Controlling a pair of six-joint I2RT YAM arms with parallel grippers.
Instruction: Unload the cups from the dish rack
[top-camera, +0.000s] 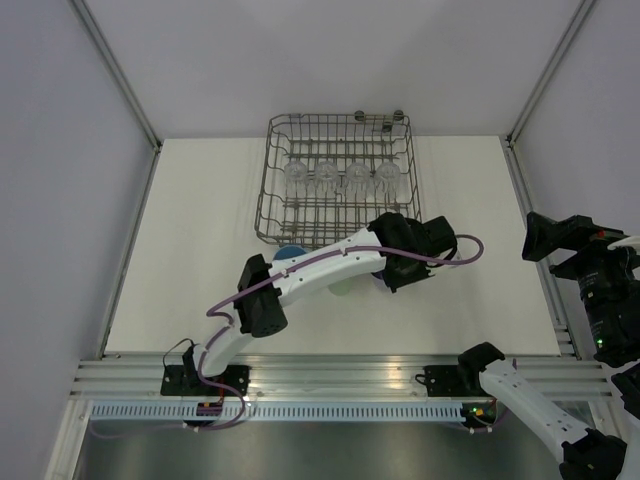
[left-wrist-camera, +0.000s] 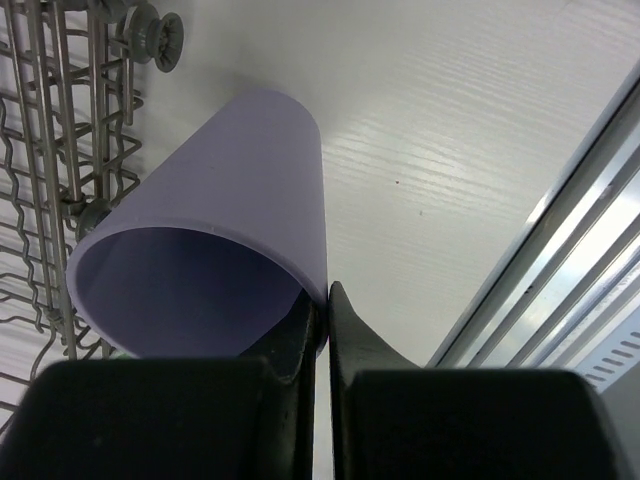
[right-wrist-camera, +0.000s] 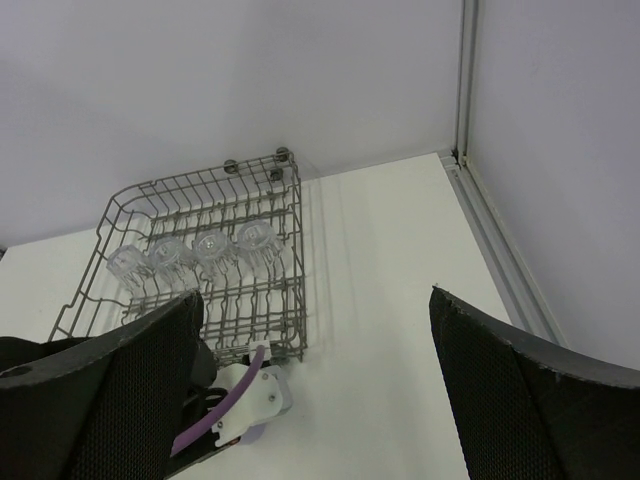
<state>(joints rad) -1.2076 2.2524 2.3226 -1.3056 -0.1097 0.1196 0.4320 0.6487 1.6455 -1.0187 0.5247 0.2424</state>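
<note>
White table (top-camera: 200, 250) fills your view, boxed in by pale walls. Toward its back sits the large grey wire dish rack (top-camera: 275, 190), with four small clear glasses (top-camera: 340, 177) in a row inside. Your left claw (left-wrist-camera: 325, 310) is clamped on the rim of the lilac plastic tumbler (left-wrist-camera: 240, 200), just beside the rack's near side. Your right claw (right-wrist-camera: 312, 298) stands wide apart, holding nothing.

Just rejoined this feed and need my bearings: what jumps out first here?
The left gripper is shut on the rim of a lilac cup, held just outside the rack's near side. Four clear glasses sit in a row inside the rack. The right gripper hangs open, off to the right.
</note>
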